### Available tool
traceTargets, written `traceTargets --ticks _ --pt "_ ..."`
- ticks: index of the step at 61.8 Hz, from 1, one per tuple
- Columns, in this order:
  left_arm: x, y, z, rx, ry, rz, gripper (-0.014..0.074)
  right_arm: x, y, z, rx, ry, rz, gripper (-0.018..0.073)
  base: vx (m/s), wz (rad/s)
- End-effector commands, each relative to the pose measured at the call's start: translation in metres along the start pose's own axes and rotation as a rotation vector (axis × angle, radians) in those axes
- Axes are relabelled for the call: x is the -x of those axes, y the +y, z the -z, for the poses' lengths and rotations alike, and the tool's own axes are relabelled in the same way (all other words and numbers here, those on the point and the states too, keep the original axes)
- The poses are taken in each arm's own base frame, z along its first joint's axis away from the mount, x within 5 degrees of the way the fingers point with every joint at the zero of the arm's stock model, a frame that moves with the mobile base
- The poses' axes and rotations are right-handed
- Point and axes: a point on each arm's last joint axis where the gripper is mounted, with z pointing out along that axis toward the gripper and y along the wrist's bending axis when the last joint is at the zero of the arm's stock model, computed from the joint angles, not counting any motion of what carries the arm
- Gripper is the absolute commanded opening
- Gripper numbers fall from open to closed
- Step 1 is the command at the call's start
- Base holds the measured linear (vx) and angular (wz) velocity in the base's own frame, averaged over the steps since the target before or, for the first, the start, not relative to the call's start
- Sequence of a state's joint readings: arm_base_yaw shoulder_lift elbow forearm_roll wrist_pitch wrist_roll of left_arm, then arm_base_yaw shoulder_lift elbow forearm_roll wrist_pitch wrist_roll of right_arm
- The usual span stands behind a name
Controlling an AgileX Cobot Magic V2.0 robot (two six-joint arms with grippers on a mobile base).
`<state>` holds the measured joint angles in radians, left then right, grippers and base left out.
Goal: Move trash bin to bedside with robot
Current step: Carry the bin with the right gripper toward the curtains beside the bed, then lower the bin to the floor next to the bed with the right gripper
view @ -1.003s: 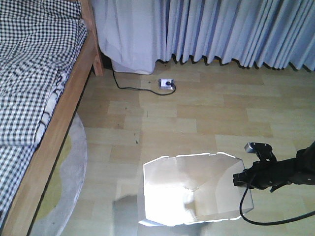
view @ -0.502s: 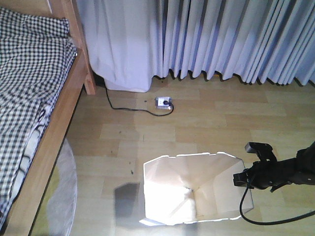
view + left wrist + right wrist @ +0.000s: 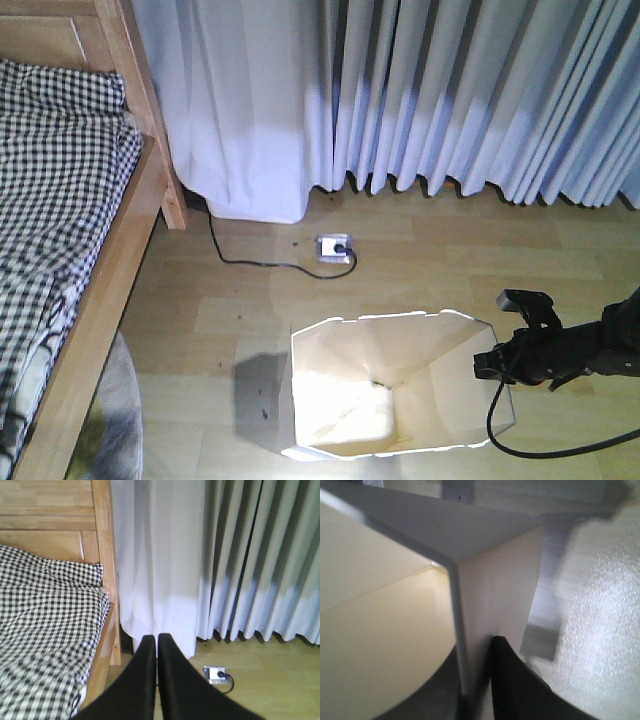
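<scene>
The white trash bin (image 3: pixel 440 385) is held up off the wood floor at the lower middle of the front view, mouth up, apart from the bed (image 3: pixel 60 220) on the left. The bed has checked bedding and a light wooden rail (image 3: pixel 105 290). My right gripper (image 3: pixel 488 362) reaches in from the right and is shut on the bin's right wall. In the right wrist view the thin wall (image 3: pixel 457 610) runs between the two fingers of the gripper (image 3: pixel 477 652). My left gripper (image 3: pixel 156 640) is shut on nothing and points toward the curtain beside the bed (image 3: pixel 45 625).
Pale curtains (image 3: pixel 430 90) hang to the floor across the back. A power strip (image 3: pixel 335 247) with a black cord lies on the floor between the bin and the curtain. The edge of a round rug (image 3: pixel 118 430) shows at the lower left by the bed.
The view has advanced toward the curtain and headboard: bed, power strip and curtain have slid down the frame. The bin and right gripper keep their place in the frame, still joined.
</scene>
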<state>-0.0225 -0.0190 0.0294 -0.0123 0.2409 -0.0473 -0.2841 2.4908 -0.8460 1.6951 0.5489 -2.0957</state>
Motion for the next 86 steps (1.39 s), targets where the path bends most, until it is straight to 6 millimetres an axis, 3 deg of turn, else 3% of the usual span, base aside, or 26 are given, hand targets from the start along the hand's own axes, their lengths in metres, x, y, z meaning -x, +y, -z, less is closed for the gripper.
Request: traceTargets --ticks 1,86 --pt "-0.0030 -0.0001 -0.0016 -0.009 -0.048 0.012 -0.0006 0.0268 0.0212 0.0188 0.178 -0.170 0.037 -0.0004 0.32 0.01" --pt "-0.0030 -0.0001 -0.0016 -0.009 -0.048 0.012 -0.0006 0.0268 0.0212 0.0188 0.178 -0.170 0.037 -0.0004 0.22 -0.02"
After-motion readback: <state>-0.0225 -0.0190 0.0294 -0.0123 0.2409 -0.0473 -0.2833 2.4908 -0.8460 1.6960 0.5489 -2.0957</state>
